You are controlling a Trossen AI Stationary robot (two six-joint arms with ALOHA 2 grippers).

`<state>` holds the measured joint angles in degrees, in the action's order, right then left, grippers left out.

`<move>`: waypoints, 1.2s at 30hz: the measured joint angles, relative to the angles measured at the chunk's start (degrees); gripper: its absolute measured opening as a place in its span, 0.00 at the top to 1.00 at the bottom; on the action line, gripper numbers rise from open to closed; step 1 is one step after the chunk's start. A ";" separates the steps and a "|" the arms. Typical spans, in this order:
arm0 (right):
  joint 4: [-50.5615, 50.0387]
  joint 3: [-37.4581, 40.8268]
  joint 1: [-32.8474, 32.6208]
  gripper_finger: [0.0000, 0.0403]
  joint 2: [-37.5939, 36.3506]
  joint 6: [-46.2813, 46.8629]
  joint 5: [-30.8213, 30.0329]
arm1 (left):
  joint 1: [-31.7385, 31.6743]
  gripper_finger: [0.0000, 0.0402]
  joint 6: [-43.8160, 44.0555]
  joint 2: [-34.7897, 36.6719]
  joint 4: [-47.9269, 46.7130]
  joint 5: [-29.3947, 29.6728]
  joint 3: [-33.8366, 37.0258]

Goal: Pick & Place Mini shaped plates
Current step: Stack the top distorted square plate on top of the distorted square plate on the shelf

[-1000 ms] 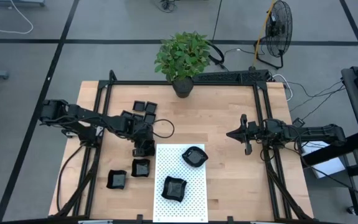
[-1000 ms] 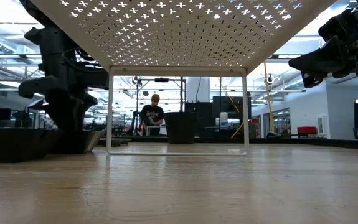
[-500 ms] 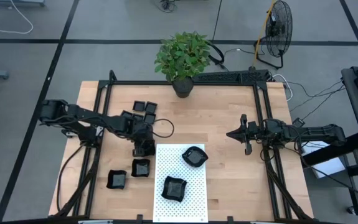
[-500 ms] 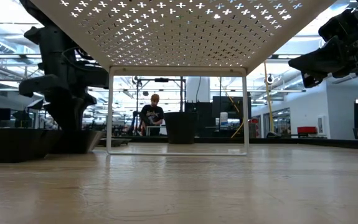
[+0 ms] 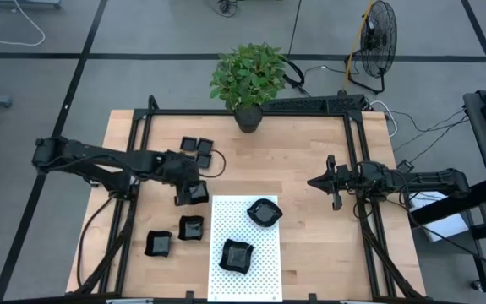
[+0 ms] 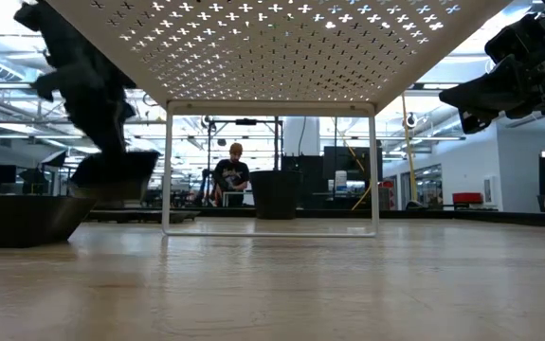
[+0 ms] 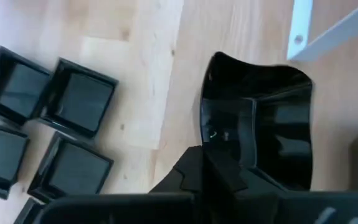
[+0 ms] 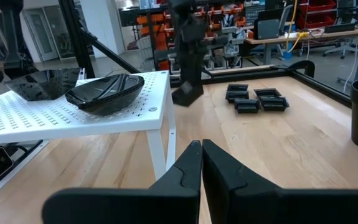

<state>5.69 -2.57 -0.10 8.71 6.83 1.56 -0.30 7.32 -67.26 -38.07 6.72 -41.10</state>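
Note:
My left gripper [image 5: 188, 191] hangs just left of the white dotted mat [image 5: 244, 283], shut on one black mini plate [image 7: 278, 130]. That plate also shows in the low view [image 6: 111, 172], clear of the table. A cluster of square plates [image 5: 196, 147] rests flat on the wood beyond it. Two more plates [image 5: 191, 228] [image 5: 159, 243] lie nearer the near edge. A round plate [image 5: 264, 212] and an irregular one [image 5: 237, 256] sit on the mat. My right gripper [image 5: 328, 181] waits shut at the table's right side. My left gripper holds the black plate by its rim [image 7: 211, 134], at one side wall, pinched between the two fingers [image 7: 194, 171]. The fingers come from above, pointing down. The plate is lifted clear of the table, hanging tilted below the fingers [image 6: 111, 172].
The mat is a raised perforated white platform on thin legs [image 8: 158, 149]. A potted plant [image 5: 249, 80] stands at the far edge, and a black frame [image 5: 251, 111] runs around the table. Bare wood lies between the mat and my right gripper.
My left gripper has risen, lifting the plate clear of the table, and has shifted slightly toward the far edge. My right arm has kept still.

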 joint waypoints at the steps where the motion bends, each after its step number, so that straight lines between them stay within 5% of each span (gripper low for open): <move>1: 0.02 0.00 0.00 1.00 -0.02 0.00 0.02 | 0.00 0.98 0.51 1.51 0.01 0.01 0.00; 11: 0.02 0.00 0.02 1.00 0.00 0.00 0.01 | 1.21 0.98 1.85 15.81 2.90 4.33 0.00; 18: 0.02 0.00 0.02 1.00 -0.02 0.00 0.02 | 3.83 0.99 0.15 21.24 14.64 3.11 0.00; 29: 0.02 0.00 0.02 1.00 0.00 0.00 0.01 | 12.33 0.99 -4.37 18.63 39.59 -14.35 -0.02; 36: 0.02 0.00 0.01 1.00 0.00 0.00 0.00 | 17.63 0.95 -7.45 13.72 50.79 -16.06 -0.02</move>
<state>5.72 -2.57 -0.09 8.71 6.83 1.56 17.33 -0.14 -53.54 12.72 -9.34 -41.12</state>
